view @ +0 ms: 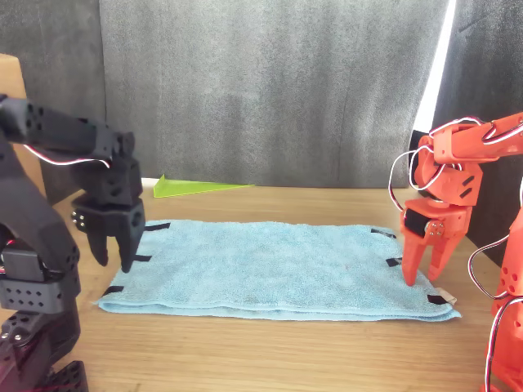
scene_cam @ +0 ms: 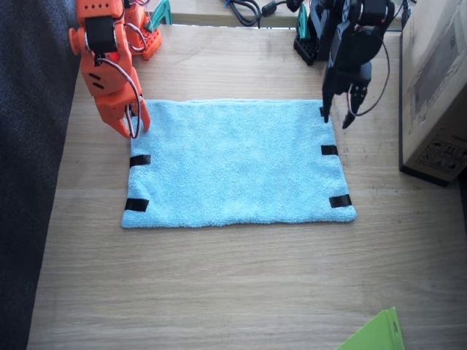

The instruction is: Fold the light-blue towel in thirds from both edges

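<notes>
The light-blue towel [scene_cam: 237, 164] lies spread flat on the wooden table [scene_cam: 219, 292], seen in the front view too [view: 270, 265]. Black tape strips mark its short edges [scene_cam: 139, 160] [scene_cam: 329, 150]. My right gripper [scene_cam: 133, 122], orange, stands open at one far corner, its fingertips down on the towel edge [view: 425, 269]. My left gripper [scene_cam: 337, 117], black, hangs open just above the other far corner [view: 113, 251], holding nothing. A small white tag [view: 445, 291] shows at the corner by the orange arm.
A cardboard box [scene_cam: 438, 87] stands close beside the left arm. A lime-green sheet [scene_cam: 376, 334] lies at the table's near corner. Cables [scene_cam: 244, 9] run along the far edge. A dark curtain [view: 270, 90] hangs off the table's near side.
</notes>
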